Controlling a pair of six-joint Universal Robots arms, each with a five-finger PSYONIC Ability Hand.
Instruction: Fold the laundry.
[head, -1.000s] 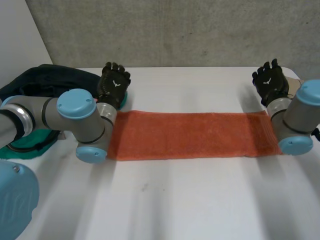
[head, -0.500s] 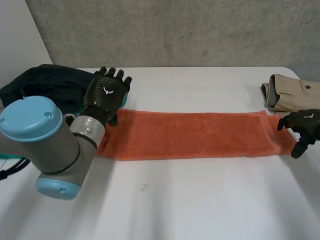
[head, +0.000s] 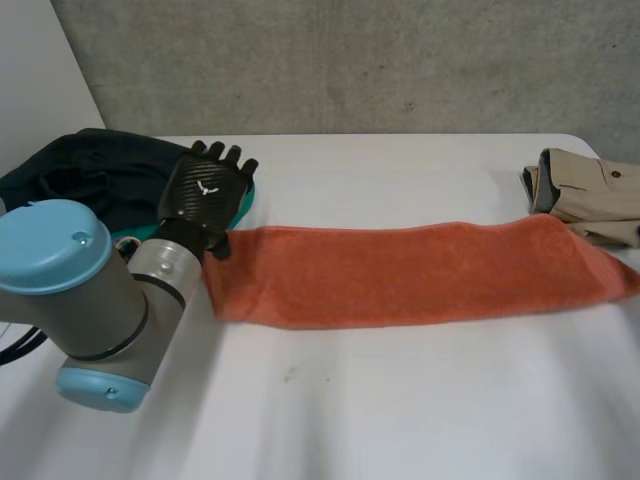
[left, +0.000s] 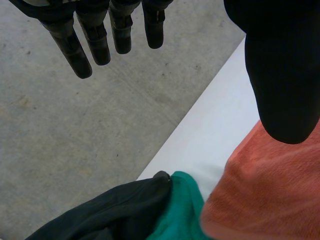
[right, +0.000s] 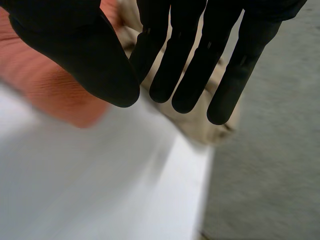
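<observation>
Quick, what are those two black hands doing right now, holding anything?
Left hand: open, holding nothing.
Right hand: open, holding nothing.

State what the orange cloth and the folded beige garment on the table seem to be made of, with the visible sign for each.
The orange cloth looks like terry cotton, matte: fuzzy, nubbly surface, soft thick edges. The beige garment seems a smooth woven fabric, perhaps cotton twill, matte: flat surface, crisp folds, a small fastener.
</observation>
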